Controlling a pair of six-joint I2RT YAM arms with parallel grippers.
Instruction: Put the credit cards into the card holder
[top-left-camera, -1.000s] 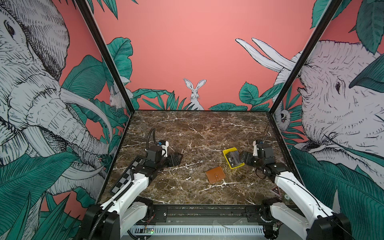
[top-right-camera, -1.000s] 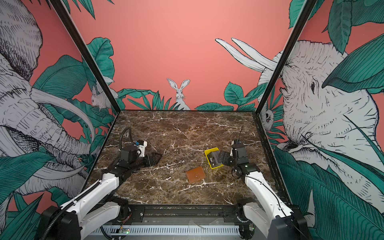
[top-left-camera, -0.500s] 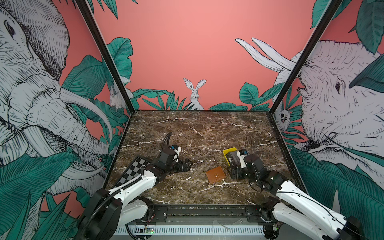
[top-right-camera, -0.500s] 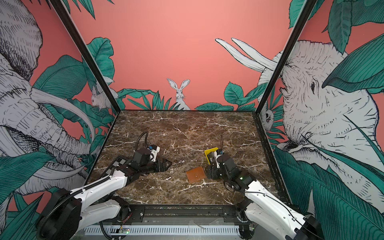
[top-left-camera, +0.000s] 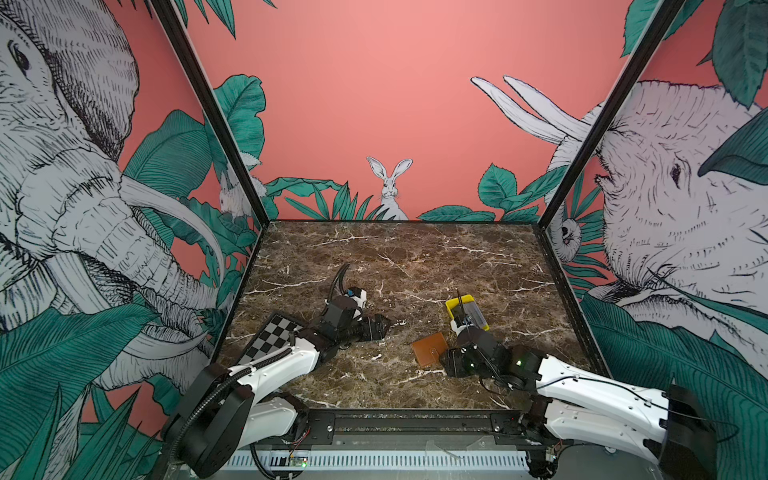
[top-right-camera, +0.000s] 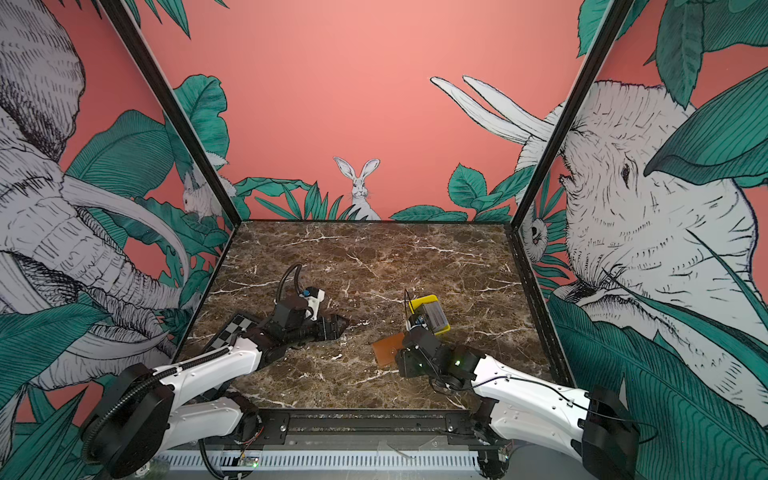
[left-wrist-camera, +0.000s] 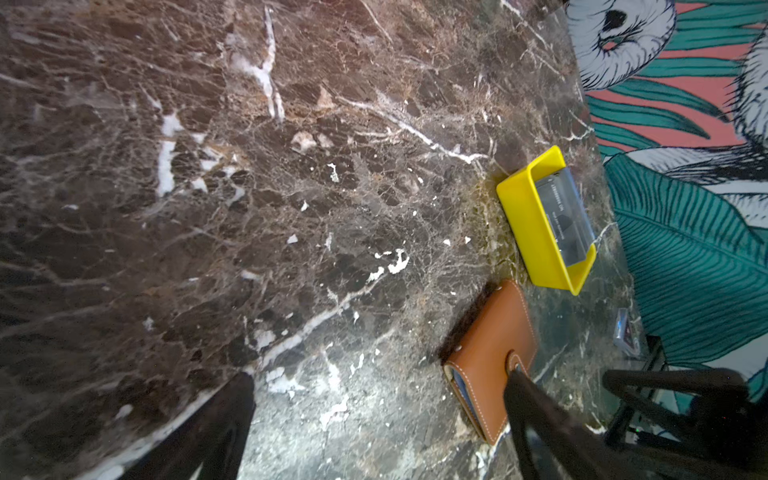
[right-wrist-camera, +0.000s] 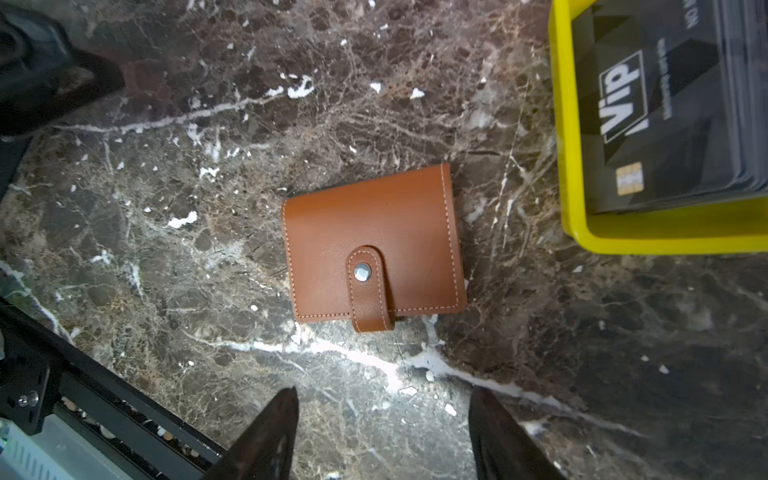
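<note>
The card holder (top-left-camera: 430, 348) (top-right-camera: 388, 348) is a tan leather wallet lying shut and snapped on the marble. The credit cards (right-wrist-camera: 660, 108) are a dark stack with "Vip" lettering, standing in a yellow tray (right-wrist-camera: 569, 166) (top-left-camera: 455, 302) just behind the holder. My right gripper (right-wrist-camera: 383, 390) (top-left-camera: 451, 361) hovers at the holder's (right-wrist-camera: 374, 249) near right edge, open with nothing between its fingers. My left gripper (left-wrist-camera: 380, 376) (top-left-camera: 384, 326) is open over bare marble, a short way left of the holder (left-wrist-camera: 490, 365).
A checkerboard plate (top-left-camera: 272, 338) lies at the left edge under the left arm. The black front rail (top-left-camera: 415, 419) runs along the near edge. Patterned walls close off both sides and the back.
My right arm swung from beside the yellow tray forward and left to the card holder, and its jaws narrowed. My left arm reached right toward the middle.
</note>
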